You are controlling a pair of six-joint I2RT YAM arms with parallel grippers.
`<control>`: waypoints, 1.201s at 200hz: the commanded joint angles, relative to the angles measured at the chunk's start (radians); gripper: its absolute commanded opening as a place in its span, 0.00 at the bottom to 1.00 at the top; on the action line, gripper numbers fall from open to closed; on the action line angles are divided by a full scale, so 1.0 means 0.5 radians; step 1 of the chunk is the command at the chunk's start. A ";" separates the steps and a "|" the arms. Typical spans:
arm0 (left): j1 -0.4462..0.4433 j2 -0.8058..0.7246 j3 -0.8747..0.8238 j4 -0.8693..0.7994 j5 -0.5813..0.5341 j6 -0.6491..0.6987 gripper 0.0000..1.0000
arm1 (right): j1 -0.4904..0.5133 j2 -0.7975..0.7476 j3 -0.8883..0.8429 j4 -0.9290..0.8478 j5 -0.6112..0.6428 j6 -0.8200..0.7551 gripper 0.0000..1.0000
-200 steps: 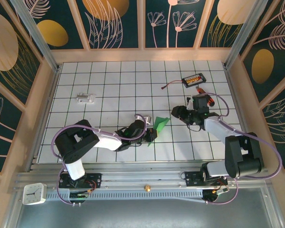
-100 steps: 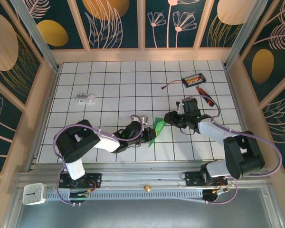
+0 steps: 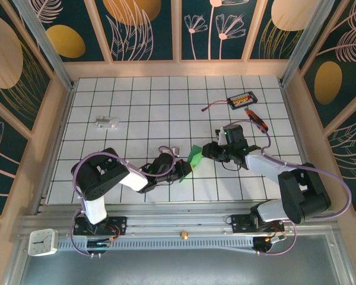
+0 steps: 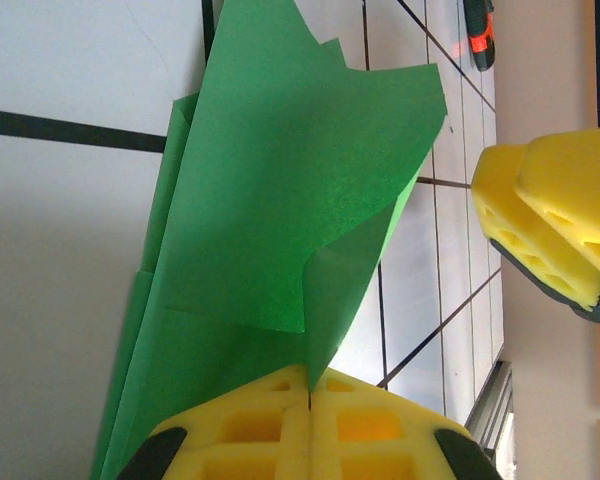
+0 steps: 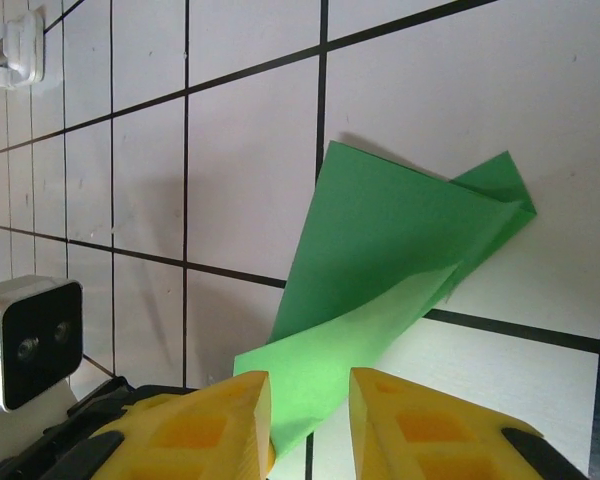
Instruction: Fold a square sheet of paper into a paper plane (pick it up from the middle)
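- Your left arm lies low across the worktop (image 3: pixel 142 101), stretched toward the middle. The left pincer (image 3: pixel 186 168) is clamped on the near end of the paper (image 3: pixel 195 155).
- Your right arm reaches leftward with its elbow bent. The right pincer (image 3: pixel 207 149) sits just beside the paper's far edge.
- The paper is a creased green shape near the worktop's middle, between the two pincers, with part of it lifted off the tiles.
- The left wrist view gives you the yellow pads (image 4: pixel 250 425) pressed together on the paper, with the screwdriver (image 4: pixel 480 30) far behind.
- The right wrist view gives you the right jaws a narrow gap apart. The paper's corner shows in that gap and is not pinched.
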 commanded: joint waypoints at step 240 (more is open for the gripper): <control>-0.186 -0.114 0.425 -0.917 -0.615 0.951 0.00 | 0.004 0.316 0.247 0.009 -0.116 0.901 0.55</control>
